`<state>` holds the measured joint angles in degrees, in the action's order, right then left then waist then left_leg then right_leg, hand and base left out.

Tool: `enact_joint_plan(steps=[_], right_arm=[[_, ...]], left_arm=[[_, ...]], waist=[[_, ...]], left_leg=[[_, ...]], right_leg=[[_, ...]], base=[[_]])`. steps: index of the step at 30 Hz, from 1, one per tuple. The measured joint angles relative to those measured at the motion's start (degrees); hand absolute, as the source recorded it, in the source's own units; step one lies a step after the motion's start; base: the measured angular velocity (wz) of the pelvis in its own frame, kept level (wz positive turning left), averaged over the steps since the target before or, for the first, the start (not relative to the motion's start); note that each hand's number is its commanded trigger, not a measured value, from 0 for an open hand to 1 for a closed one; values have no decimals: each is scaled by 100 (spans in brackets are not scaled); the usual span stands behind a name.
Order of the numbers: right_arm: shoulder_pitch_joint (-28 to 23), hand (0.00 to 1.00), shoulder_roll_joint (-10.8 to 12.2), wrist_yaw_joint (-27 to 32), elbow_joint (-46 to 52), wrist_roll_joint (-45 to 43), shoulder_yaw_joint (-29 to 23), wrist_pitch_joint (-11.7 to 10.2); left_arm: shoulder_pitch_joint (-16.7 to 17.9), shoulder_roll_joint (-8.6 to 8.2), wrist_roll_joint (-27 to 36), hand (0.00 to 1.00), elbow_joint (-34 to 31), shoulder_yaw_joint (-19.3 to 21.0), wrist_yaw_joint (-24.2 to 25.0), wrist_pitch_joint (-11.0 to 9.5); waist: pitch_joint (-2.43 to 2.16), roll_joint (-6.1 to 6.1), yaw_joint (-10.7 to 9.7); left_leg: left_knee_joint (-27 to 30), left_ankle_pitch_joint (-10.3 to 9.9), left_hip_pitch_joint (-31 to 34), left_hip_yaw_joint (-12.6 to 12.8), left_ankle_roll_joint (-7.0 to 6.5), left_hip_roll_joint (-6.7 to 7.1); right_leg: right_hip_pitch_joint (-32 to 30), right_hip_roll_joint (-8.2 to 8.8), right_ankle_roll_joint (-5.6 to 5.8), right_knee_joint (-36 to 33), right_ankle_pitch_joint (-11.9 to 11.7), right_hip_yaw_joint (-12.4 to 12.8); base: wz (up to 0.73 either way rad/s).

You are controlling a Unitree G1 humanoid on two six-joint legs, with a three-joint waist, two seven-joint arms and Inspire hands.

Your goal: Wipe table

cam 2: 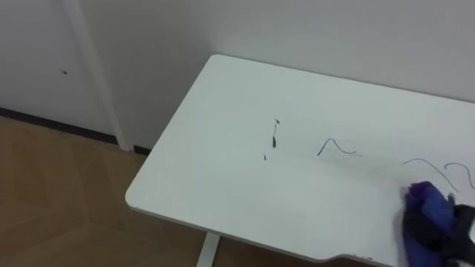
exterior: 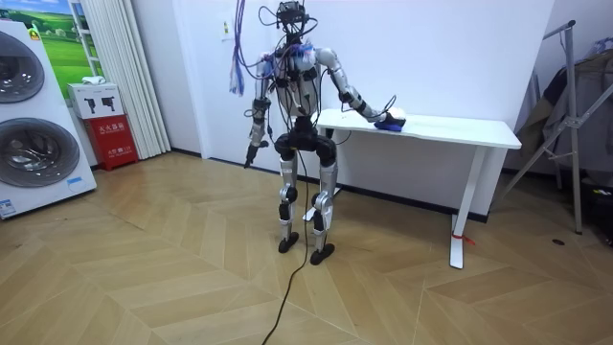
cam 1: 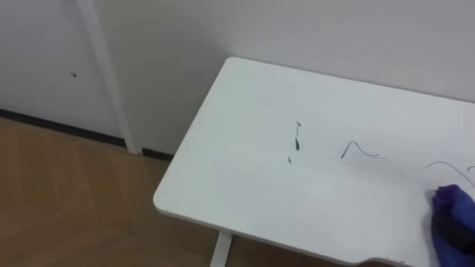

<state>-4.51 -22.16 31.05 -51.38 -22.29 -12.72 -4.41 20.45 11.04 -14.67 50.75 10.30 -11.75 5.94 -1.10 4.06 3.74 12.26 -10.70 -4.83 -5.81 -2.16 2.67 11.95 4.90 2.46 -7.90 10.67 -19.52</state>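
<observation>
White table (cam 1: 223, 185) stands against the bare wall, pen scribbles (cam 1: 360, 150) across it. The robot's right hand (cam 2: 464, 222) is on a blue cloth (cam 2: 427, 204) beside them; its grip is closed. Its left hand (exterior: 251, 144) hangs idle. Wiping looks barely begun; next, sweep the cloth across the marks.

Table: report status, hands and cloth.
Right hand on purple cloth, near edge of table. Left hand hangs at side. Pen marks unwiped, nothing blocking.
</observation>
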Motion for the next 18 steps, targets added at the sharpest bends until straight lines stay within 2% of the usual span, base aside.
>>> enact_joint_plan(steps=[3, 4, 5, 6, 8, 9, 10, 12, 14, 16, 17, 18], right_arm=[[411, 100, 58, -64, 118, 17, 145, 489], [734, 100, 95, -262, 266, -110, 323, 785], [1076, 100, 126, -548, 535, -366, 647, 1077], [1297, 100, 152, -665, 612, -525, 858, 1126], [2237, 100, 189, -1053, 737, -1012, 1698, 1148], [2469, 100, 195, -1155, 757, -1136, 1882, 1137], [2830, 100, 204, -1319, 803, -1295, 2118, 1091], [3292, 100, 211, -1610, 786, -1489, 2442, 899], [3333, 100, 211, -1758, 720, -1665, 2447, 847], [3331, 100, 193, -1830, 437, -1634, 2449, 821], [3305, 100, 193, -1879, 186, -1596, 2450, 797], [3281, 100, 194, -1884, -118, -1563, 2449, 714]], left_arm=[[-95, -57, -5, 0, 94, -162, 22, 48], [-80, -69, -3, 0, 116, -243, 88, 78], [-141, -81, -5, 0, 218, -290, 165, 117], [-176, -86, -5, 0, 249, -291, 206, 133], [-254, -86, -127, 0, 199, -429, 330, 164], [-268, -86, -126, 0, 177, -498, 356, 168], [-289, -95, -122, 0, 55, -624, 387, 202], [-196, -95, -127, 0, -11, -724, 443, 236], [-87, -77, -120, 0, -15, -722, 489, 246], [-22, -77, -113, 0, -12, -724, 517, 262], [-9, -81, -112, 0, -13, -746, 518, 261], [-39, -59, -92, 0, -10, -760, 514, 249]], waist=[[22, -43, 159], [61, -33, 186], [73, -62, 308], [83, -104, 315], [164, -133, 496], [184, -126, 548], [206, -133, 706], [211, -147, 996], [199, -130, 1026], [192, -105, 1082], [194, -115, 1086], [192, -90, 1090]], left_leg=[[-4, -8, 32, 71, 20, -45], [-13, -2, 49, 126, 30, -68], [-31, 9, 104, 222, 48, -106], [-31, 21, 136, 218, 62, -114], [-15, 60, 277, 134, 95, -112], [4, 63, 302, 90, 99, -105], [17, 75, 319, 75, 104, -109], [-52, 89, 338, -115, 108, -77], [-52, 92, 339, -227, 109, -68], [-51, 97, 322, -274, 105, -97], [-47, 101, 309, -533, 103, -109], [-54, 100, 326, -783, 103, -105]], right_leg=[[-97, -21, -34, -77, -22, 102], [-162, -27, -51, -117, -24, 146], [-304, -31, -87, -199, -16, 201], [-328, -39, -103, -199, -26, 198], [-430, -55, -121, -188, -32, 110], [-456, -65, -123, -174, -29, 95], [-487, -71, -126, -157, -19, 63], [-416, -75, -116, -66, -11, -82], [-327, -70, -105, -92, -5, -195], [-318, -41, -44, -234, 44, -217], [-439, -5, -17, -477, 170, -244], [-669, -2, -52, -388, 184, -151]], base=[[-25], [-40], [-34], [-14], [26], [34], [35], [50], [74], [57], [26], [16]])
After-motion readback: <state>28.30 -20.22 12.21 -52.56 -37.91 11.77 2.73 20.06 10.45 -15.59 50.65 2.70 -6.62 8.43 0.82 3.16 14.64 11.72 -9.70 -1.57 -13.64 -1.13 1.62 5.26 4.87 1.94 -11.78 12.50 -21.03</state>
